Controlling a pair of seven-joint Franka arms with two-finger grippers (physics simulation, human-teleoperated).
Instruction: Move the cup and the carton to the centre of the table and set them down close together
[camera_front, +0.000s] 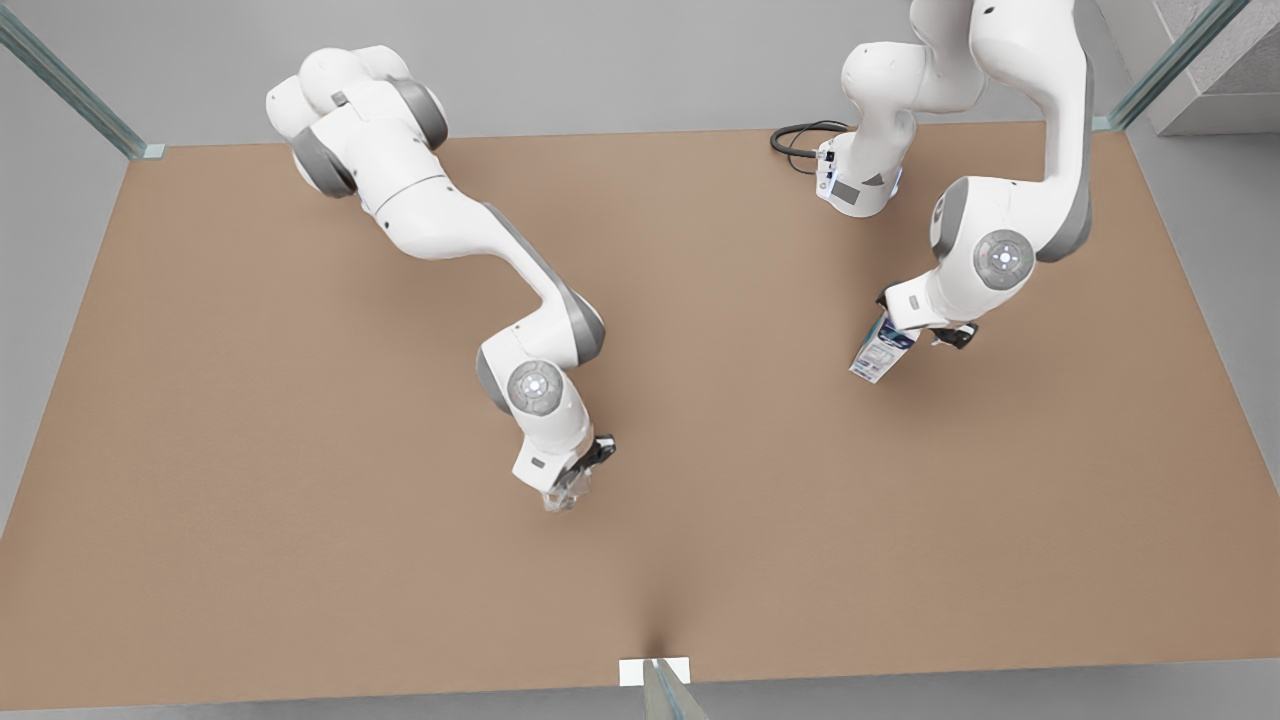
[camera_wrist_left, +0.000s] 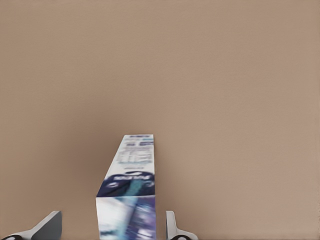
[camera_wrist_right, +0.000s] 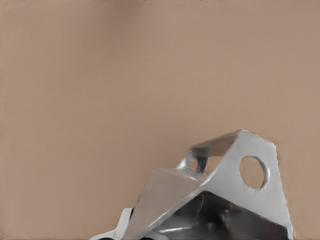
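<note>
We look down on the light-brown table (camera_front: 300, 420), where two white Franka arms reach inward from the far edge. The arm on the front view's right carries the left gripper (camera_front: 905, 338), which is open around the carton (camera_front: 881, 352); the box rests on the table, well right of the middle, and casts a soft shadow beneath it. In the left wrist view the carton (camera_wrist_left: 131, 195) sits between the two fingertips (camera_wrist_left: 171, 226), though both pads stand a little off its sides there, with bare table (camera_wrist_left: 225, 75) beyond. The arm on the front view's left carries the right gripper (camera_front: 575, 485), low near the table's middle and clasping the cup (camera_front: 563, 493). In the right wrist view the faceted cup (camera_wrist_right: 220, 195) lies close beneath the camera, its small handle showing; we cannot tell whether it touches the table (camera_wrist_right: 100, 90).
</note>
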